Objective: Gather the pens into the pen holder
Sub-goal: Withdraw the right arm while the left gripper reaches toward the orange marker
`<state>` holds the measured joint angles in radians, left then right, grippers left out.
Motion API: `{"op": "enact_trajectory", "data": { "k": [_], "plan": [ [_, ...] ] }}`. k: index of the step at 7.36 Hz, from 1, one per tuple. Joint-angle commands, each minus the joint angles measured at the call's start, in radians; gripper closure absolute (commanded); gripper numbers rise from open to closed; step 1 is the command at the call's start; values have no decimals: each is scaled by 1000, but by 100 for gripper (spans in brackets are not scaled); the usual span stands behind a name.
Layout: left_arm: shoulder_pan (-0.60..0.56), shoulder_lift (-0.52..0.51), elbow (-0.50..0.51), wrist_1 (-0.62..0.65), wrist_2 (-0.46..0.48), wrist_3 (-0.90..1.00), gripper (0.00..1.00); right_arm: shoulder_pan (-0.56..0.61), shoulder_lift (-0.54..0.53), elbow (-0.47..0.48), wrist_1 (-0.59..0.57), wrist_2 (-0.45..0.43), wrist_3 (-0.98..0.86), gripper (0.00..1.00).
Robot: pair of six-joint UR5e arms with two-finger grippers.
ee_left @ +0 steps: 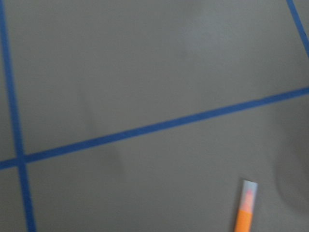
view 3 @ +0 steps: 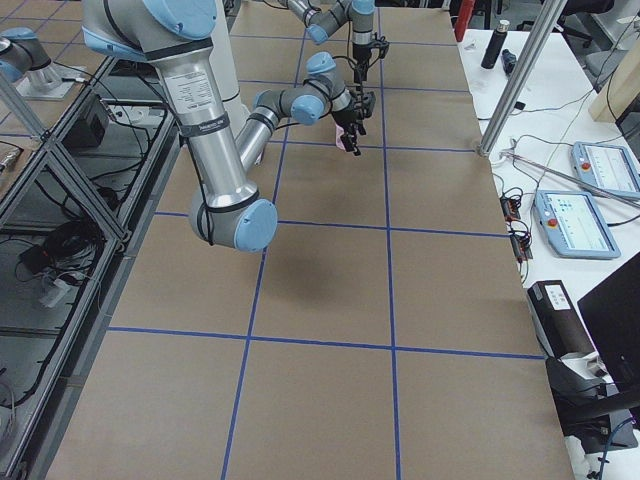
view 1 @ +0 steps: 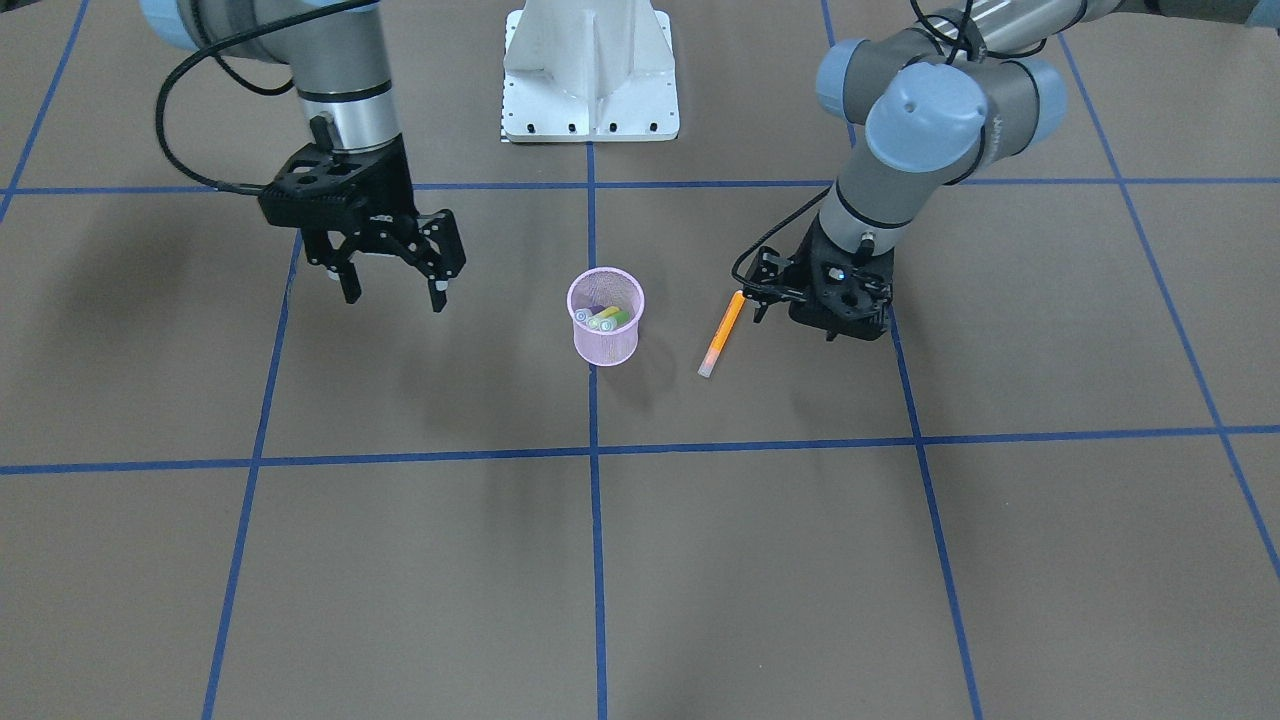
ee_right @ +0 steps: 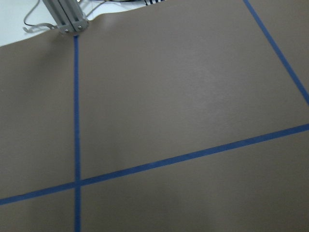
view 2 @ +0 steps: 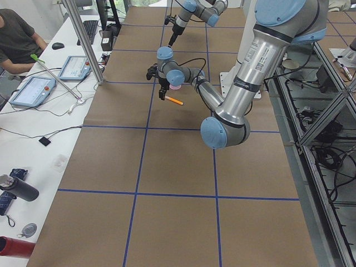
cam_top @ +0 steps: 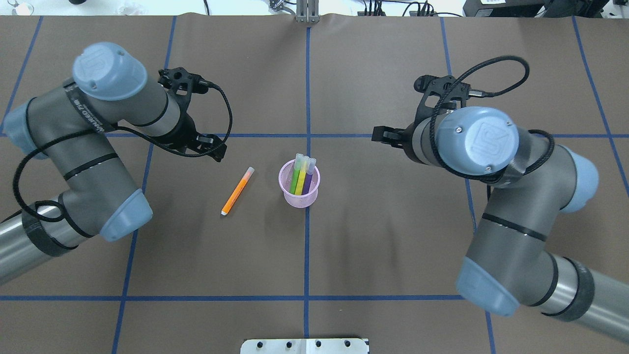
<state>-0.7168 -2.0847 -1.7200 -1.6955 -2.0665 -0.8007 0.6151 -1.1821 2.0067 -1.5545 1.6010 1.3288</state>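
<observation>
**Last Pickup Pending**

Front-facing: slim orange pen [view 1: 721, 334] flat on brown counter [view 1: 400, 560] beside pink wire-mesh pen holder [view 1: 606, 345]; left tool [view 1: 757, 297] at its orange end, spread unclear; right tool [view 1: 395, 270] wide, empty. Overhead: best to straddle mid-barrel crosswise, then close.

Front cam sits opposite the robot and looks steeply down: white base [view 1: 590, 70] at 12 o'clock, arms mirrored. Overhead cam is behind the robot's shoulders, facing fwd & down, w/ the same base at 6 o'clock. Both share the mid surface [view 1: 400, 560], pen holder [view 1: 605, 318] near ctr. The orange pen [view 1: 722, 333] lies at the holder's 3 o'clock in front view, 9 o'clock overhead. Left-end & right-end cams stand far back and look along the surface; the holder is tiny, twd 12 o'clock in each. Left wrist cam is close to the surface, blurred, w/ only the pen's cap end at 5 o'clock. Right wrist cam, also close, tilts twd the far edge: grid tape [ee_right: 76, 121], metal post [ee_right: 65, 17] at 11 o'clock.
</observation>
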Motion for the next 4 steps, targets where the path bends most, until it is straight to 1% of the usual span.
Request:
{"op": "enact_trajectory", "data": {
  "k": [1,2,3,4],
  "plan": [
    [40,-37,55,25,-14,96,19,156,-120,3,7,216,-205,1],
    [48,-67,107,43,-41,133,22,217,-158,3,8,300,-253,1],
    [49,-108,152,81,-47,141,22,292,-204,-3,8,388,-354,1],
    [51,-119,172,82,-47,155,22,355,-229,-18,8,465,-450,1]
  ]
}}
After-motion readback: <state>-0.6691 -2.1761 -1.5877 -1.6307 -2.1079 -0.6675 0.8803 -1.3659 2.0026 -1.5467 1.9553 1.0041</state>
